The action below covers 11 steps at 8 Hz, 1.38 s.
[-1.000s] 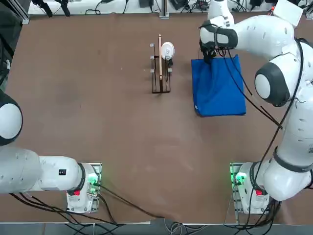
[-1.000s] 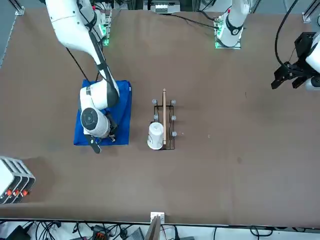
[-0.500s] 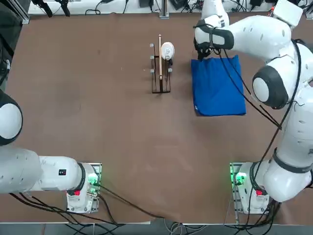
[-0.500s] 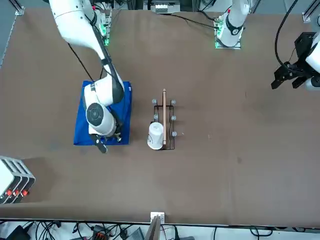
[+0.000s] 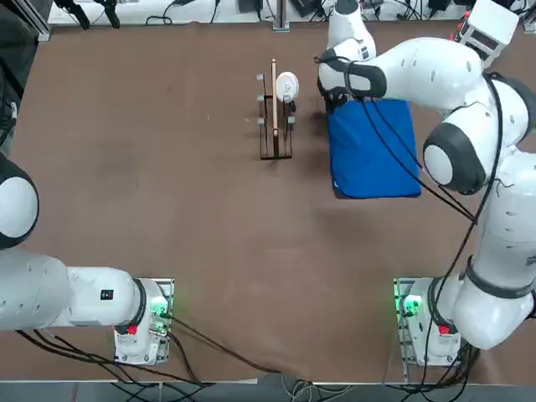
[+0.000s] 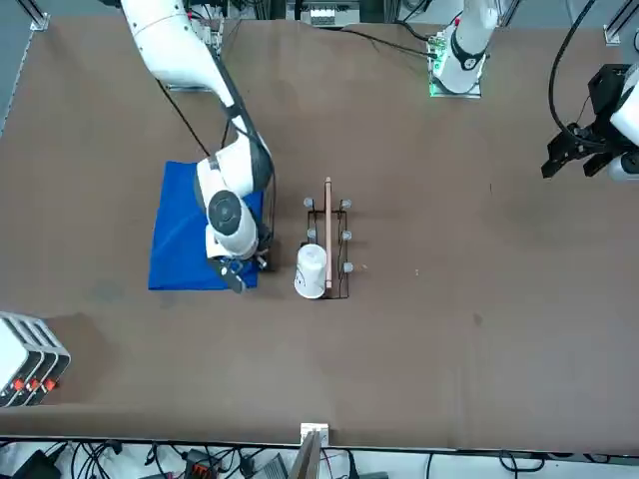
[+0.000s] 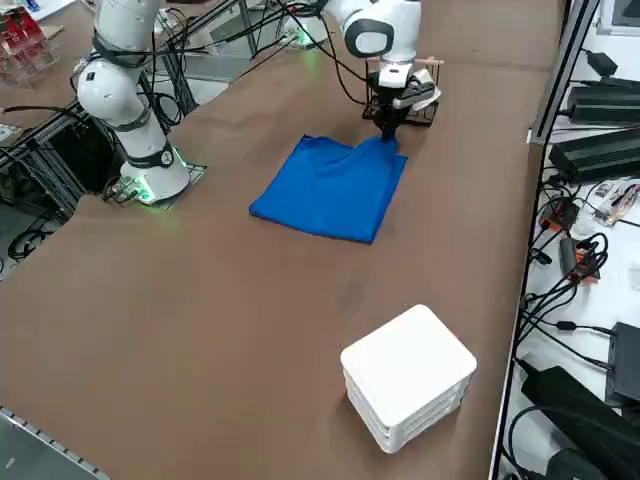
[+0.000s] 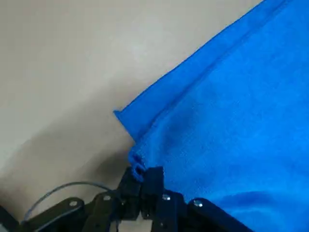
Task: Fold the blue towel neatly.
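- Right gripper (image 8: 143,183), fingers pinched on the blue towel (image 5: 373,146) at its 11 o'clock corner in the top view.
- Keep the pinch firm and carry low, so edges align.
- Wooden rack (image 5: 275,113) at 9 o'clock: stay clear.

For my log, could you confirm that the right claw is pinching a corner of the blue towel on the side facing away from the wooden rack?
Not quite: the right claw is shut on the blue towel corner nearest the wooden rack, not away from it. The top view shows this; the rest stands.
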Each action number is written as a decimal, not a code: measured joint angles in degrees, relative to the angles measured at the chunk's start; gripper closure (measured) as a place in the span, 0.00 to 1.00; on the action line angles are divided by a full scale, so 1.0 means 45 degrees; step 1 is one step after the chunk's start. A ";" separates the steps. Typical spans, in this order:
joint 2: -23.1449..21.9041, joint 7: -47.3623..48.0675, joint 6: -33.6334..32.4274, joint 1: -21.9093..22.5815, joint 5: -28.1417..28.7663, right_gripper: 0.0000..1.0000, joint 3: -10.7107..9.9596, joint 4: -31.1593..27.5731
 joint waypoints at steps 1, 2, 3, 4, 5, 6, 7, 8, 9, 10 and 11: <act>0.0051 0.0000 0.0279 -0.0002 0.0000 0.97 -0.0019 0.0001; 0.0062 0.0000 0.0499 -0.0003 -0.0003 0.97 -0.0037 0.0031; 0.0062 0.0000 0.0540 -0.0007 -0.0011 0.97 -0.0060 0.0161; 0.0061 0.0000 0.0542 -0.0034 -0.0019 0.97 -0.0091 0.0327; 0.0059 -0.0001 0.0542 -0.0080 -0.0019 0.97 -0.0123 0.0470; 0.0059 -0.0001 0.0542 -0.0115 -0.0019 0.97 -0.0129 0.0520; 0.0078 -0.0005 0.0542 -0.0120 -0.0019 0.97 -0.0128 0.0521; 0.0137 -0.0034 0.0542 -0.0117 -0.0019 0.97 -0.0127 0.0521; 0.0231 -0.0076 0.0546 -0.0113 -0.0019 0.97 -0.0125 0.0522; 0.0371 -0.0132 0.0569 -0.0091 -0.0019 0.96 -0.0112 0.0525; 0.0575 -0.0237 0.0694 -0.0035 -0.0019 0.93 -0.0093 0.0526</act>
